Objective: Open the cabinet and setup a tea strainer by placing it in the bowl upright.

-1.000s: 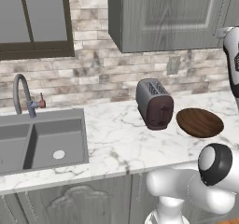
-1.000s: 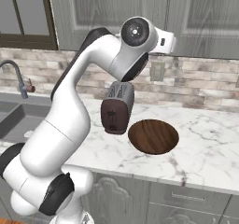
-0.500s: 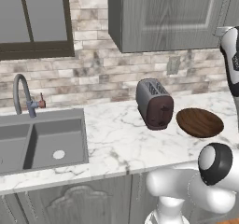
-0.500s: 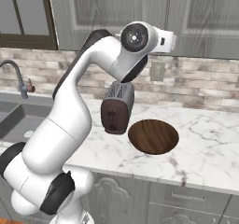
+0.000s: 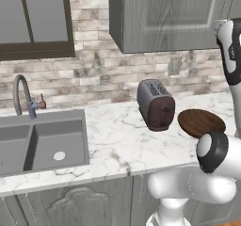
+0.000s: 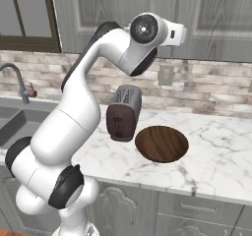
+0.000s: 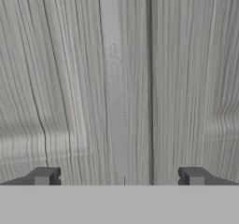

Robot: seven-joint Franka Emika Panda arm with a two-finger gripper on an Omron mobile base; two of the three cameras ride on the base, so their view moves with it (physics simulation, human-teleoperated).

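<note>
The cabinet [image 5: 174, 13] [image 6: 211, 14] hangs above the counter with its grey doors closed. In the hand view my gripper [image 7: 119, 177] is open and faces the door close up. The slim pale handle [image 7: 112, 78] runs vertically between the two fingertips [image 7: 44, 176], just left of the door seam. The hand [image 6: 174, 33] is raised level with the cabinet front. The dark brown bowl [image 5: 201, 123] [image 6: 161, 143] sits empty on the marble counter, right of the toaster. The tea strainer is hidden.
A dark red and grey toaster [image 5: 156, 105] [image 6: 123, 113] stands beside the bowl. A sink [image 5: 42, 142] with a curved faucet [image 5: 21, 95] lies at the left, under a dark-framed window [image 5: 33, 22]. A wall outlet [image 6: 166, 75] is behind the toaster.
The arm's upper joint has shifted slightly in front of the cabinet. The jaws stay open and the door stays closed.
</note>
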